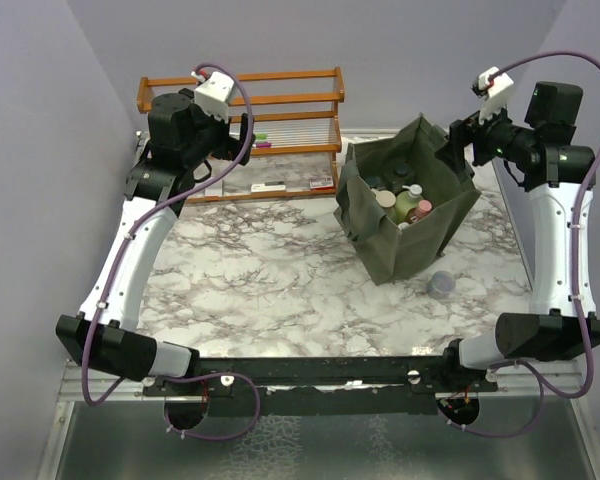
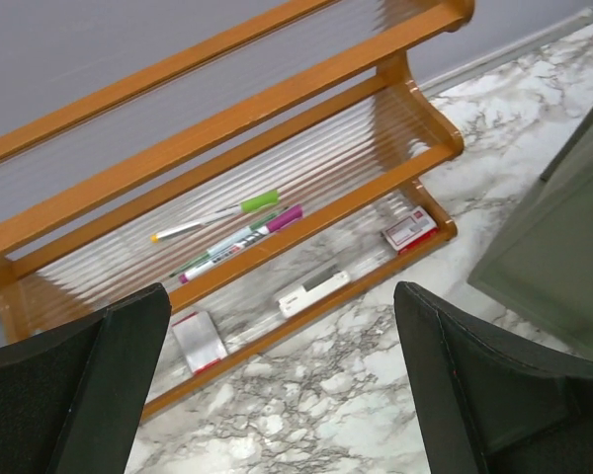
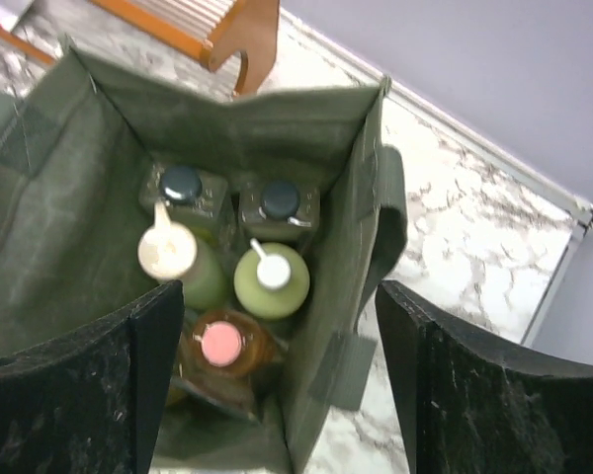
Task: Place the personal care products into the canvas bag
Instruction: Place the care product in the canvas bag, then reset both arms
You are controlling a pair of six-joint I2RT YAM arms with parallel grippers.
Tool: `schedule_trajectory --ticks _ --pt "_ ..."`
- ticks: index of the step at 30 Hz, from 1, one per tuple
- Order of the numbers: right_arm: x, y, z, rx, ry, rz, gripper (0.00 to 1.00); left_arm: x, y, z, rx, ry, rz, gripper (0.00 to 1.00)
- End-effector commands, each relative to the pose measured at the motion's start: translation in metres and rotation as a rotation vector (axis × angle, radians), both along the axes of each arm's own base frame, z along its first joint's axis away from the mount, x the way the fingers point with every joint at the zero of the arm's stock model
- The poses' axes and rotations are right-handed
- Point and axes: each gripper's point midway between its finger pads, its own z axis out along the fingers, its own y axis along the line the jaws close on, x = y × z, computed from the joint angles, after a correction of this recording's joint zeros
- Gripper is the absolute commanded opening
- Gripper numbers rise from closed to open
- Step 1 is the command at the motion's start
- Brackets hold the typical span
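A white marble-patterned table point(image 1: 260, 270) is carrying three things. An orange wooden rack point(image 1: 290, 98) is standing along its far edge, and a dark olive canvas bag point(image 1: 410, 250) is sitting right of centre. A small lavender jar point(image 1: 442, 284) is resting near the bag's front corner.

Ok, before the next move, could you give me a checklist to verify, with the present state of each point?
1. Right gripper open and empty above the canvas bag: ok.
2. Left gripper open and empty over the wooden rack: ok.
3. Bag upright, mouth open: ok.
4. Bottles inside standing cap up: ok.
5. No bottle left outside the bag: ok; lavender jar on the marble table, pens and small boxes on the rack.
6. Full count inside: cannot tell; the bag's inside is partly hidden.
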Motion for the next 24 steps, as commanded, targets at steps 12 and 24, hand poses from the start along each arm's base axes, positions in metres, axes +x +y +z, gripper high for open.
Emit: schedule_trajectory --ticks 12,24 --pt "0.076 0.039 0.026 0.022 -0.161 -0.01 1.0 -0.023 0.064 -0.006 0.132 -0.098 0.175 0.99" --pt "0.057 0.004 0.04 0.044 -0.259 -0.258 1.0 -0.04 0.067 -0.008 0.072 -0.119 0.136 0.99"
